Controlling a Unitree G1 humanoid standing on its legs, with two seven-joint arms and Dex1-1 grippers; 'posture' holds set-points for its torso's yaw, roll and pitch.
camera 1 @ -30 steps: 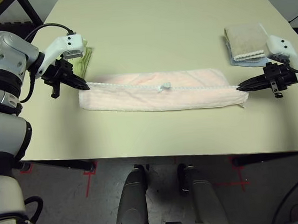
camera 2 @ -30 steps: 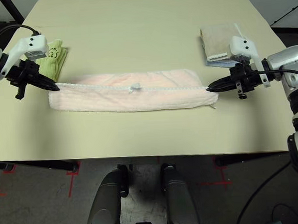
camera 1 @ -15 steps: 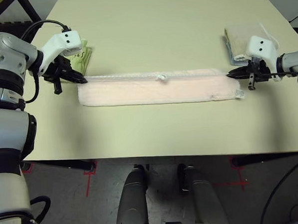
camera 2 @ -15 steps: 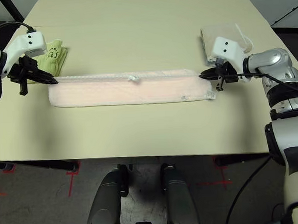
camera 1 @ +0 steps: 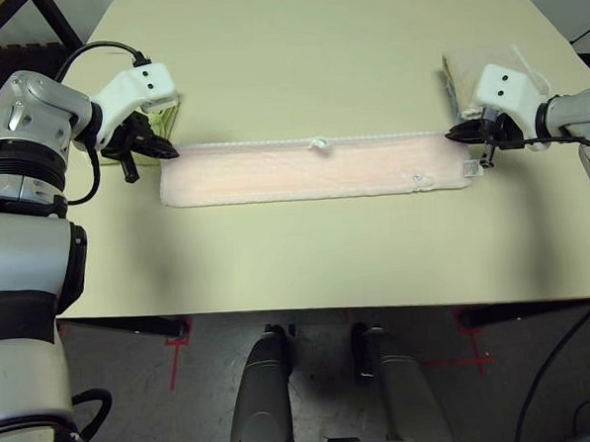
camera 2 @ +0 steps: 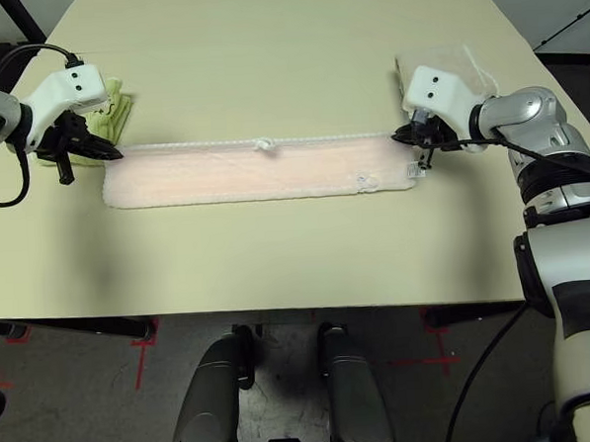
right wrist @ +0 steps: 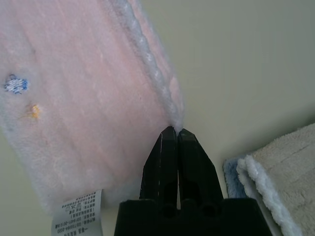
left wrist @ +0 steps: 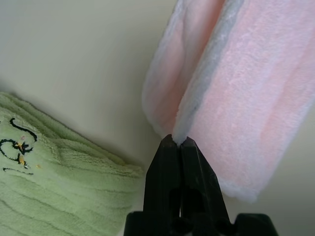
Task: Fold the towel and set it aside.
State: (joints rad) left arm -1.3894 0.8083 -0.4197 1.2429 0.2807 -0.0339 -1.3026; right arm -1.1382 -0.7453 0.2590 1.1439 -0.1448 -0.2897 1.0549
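Note:
The pale pink towel (camera 1: 312, 168) lies folded into a long narrow strip across the middle of the table, its whitish hem along the far edge and a white tag (camera 1: 472, 168) at its right end. My left gripper (camera 1: 171, 151) is shut on the towel's far left corner (left wrist: 177, 136). At the far right corner (right wrist: 174, 120), my right gripper (camera 1: 453, 132) is likewise shut on the hem. Both corners are held a little above the table.
A light green towel (camera 1: 161, 111) lies just behind my left gripper. A beige towel on a blue one (camera 1: 465, 73) sits behind my right gripper. Bare tabletop (camera 1: 306, 250) spreads in front of and beyond the strip.
Both grippers stayed shut on the towel's hem and moved it a little farther away from me. The strip is now narrower with the hem along its far side.

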